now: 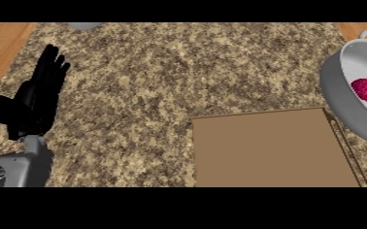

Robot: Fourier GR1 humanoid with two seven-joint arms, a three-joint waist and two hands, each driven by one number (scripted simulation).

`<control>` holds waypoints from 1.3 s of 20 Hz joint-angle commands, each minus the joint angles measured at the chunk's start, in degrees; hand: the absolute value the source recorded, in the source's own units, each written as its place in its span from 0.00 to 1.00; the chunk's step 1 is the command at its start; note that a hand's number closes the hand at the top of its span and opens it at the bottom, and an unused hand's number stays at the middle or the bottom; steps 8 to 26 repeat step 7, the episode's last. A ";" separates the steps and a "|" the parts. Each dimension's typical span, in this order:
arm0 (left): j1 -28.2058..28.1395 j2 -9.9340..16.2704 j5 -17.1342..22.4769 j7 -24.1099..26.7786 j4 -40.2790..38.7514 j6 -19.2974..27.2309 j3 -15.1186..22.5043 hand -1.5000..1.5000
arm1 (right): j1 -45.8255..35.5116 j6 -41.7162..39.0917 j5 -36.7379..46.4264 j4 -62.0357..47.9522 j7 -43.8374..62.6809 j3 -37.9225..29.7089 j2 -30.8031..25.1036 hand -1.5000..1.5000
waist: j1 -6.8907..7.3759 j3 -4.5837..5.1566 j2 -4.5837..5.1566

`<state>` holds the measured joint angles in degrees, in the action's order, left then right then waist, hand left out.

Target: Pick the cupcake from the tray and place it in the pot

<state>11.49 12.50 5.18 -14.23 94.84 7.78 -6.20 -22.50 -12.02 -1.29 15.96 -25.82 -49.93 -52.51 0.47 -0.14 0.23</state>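
- Cupcake [359, 89] first: you find its pink-red top inside the pot [337, 94], far off to the right of the left hand [39, 97], cut partly by the view's right edge.
- You see the pot as a grey vessel with a pale inner wall, sitting at the right edge of the view; only its left part shows.
- You see the left hand at the view's left side, fingers straight and pointing up the counter, released and holding nothing.
- Its grey forearm [25, 167] comes in from the lower left corner, below the hand.
- You cannot find the right hand anywhere in the view.
- You have the tray [272, 148], a flat brown rectangle, lying to the right of the left hand and lower than its fingertips, well apart from it; nothing rests on the part you can see.
- The tray's right corner reaches close beside the pot's lower wall; you cannot tell whether they touch.
- You see the speckled granite counter [172, 73] under everything, with a strip of wood [13, 39] just up and left of the hand's fingertips.
- You catch a small grey object [84, 25] at the counter's far edge, up and right of the fingertips, mostly cut off, too little to name.
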 commanded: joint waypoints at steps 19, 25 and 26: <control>-0.21 0.81 -0.33 -2.87 3.35 -0.87 -0.51 0.50 | 4.05 -4.42 -2.41 -2.68 -1.63 1.34 -3.15 0.00 | 0.09 0.01 -0.09; -0.21 0.81 -0.33 -2.87 3.35 -0.87 -0.51 0.50 | 4.05 -4.42 -2.41 -2.68 -1.63 1.34 -3.15 0.00 | 0.09 0.01 -0.09; -0.21 0.81 -0.33 -2.87 3.35 -0.87 -0.51 0.50 | 4.05 -4.42 -2.41 -2.68 -1.63 1.34 -3.15 0.00 | 0.09 0.01 -0.09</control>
